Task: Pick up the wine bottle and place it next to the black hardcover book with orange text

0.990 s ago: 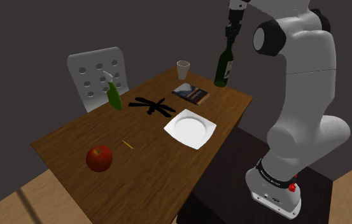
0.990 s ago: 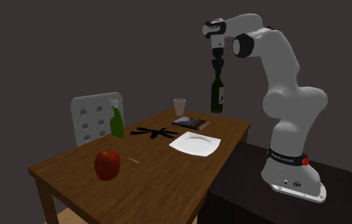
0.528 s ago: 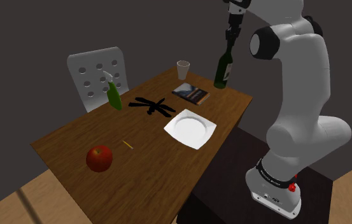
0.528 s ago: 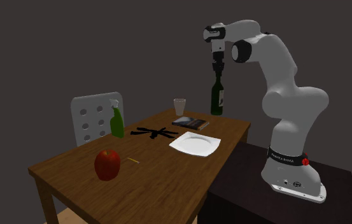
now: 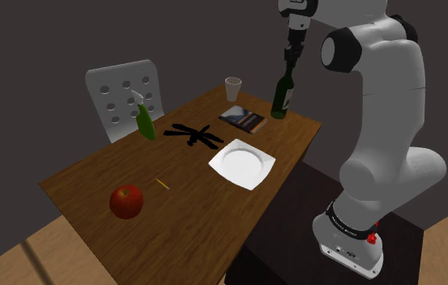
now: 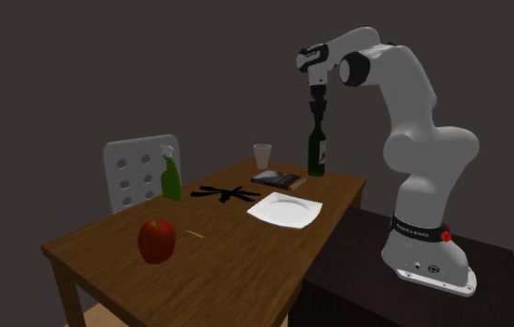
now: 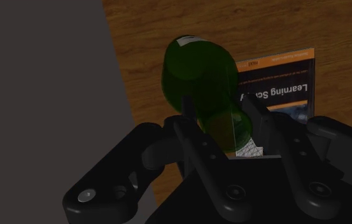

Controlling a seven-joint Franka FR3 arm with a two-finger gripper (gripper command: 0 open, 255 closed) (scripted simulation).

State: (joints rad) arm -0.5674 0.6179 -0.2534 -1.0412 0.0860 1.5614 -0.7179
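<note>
The dark green wine bottle [image 5: 282, 95] [image 6: 316, 153] stands upright at the table's far corner, its base at or just above the wood, beside the black book with orange text [image 5: 243, 118] [image 6: 278, 179]. My gripper [image 5: 288, 55] [image 6: 317, 110] points straight down and is shut on the bottle's neck. In the wrist view the black fingers [image 7: 190, 130] clasp the neck, with the bottle's body [image 7: 200, 70] below them and the book [image 7: 282, 89] lying right beside it on the wooden table [image 7: 168, 25].
On the table [image 5: 181, 202] lie a white square plate [image 5: 242, 162], a black many-armed object [image 5: 191, 134], a red apple [image 5: 126, 201] and a small yellow stick [image 5: 162, 184]. A white cup [image 5: 232, 87] stands behind the book. A green spray bottle [image 5: 144, 120] stands before a grey chair [image 5: 125, 101].
The gripper has lowered the bottle from above the table's far corner down towards the wood beside the book. Nothing else has moved.
</note>
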